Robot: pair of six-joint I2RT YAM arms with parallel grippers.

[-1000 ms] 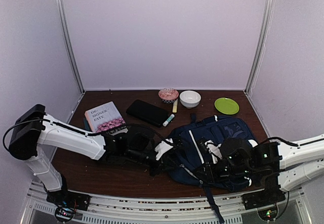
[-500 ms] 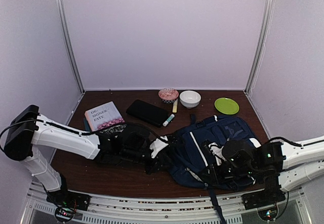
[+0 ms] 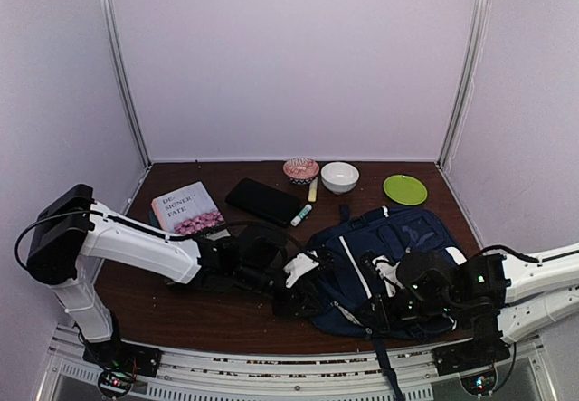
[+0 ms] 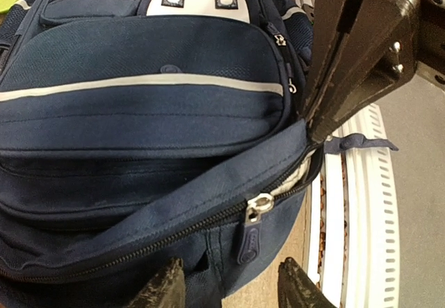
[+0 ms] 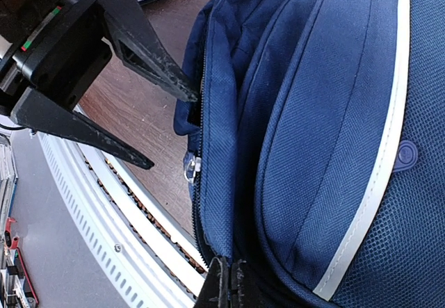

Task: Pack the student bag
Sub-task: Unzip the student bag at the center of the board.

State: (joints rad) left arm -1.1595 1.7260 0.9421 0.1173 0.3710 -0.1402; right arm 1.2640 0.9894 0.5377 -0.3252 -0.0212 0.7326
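My left tool stands wide, its two fingers spread with nothing between them. It sits low over the surface, pointing at the student bag just ahead of it. The bag lies flat with its front pocket up, and a white stripe runs across my left tool's view. Just beyond my left fingertips, and between them, hangs the silver zip pull on the bag's main zip.

My right tool is narrow, pinched shut on the bag's blue fabric at the edge of that zip. From my left tool it sits ahead and to the right. There the zip gapes a little and a strip of pale lining shows. From my right tool, the left tool's open fingers stand just beside the bag's corner, one tip close to the fabric. I cannot tell whether it touches.

Out past my left tool, away from the bag, a book and a black case lie on the surface. Farther back are a white bowl and a green plate.
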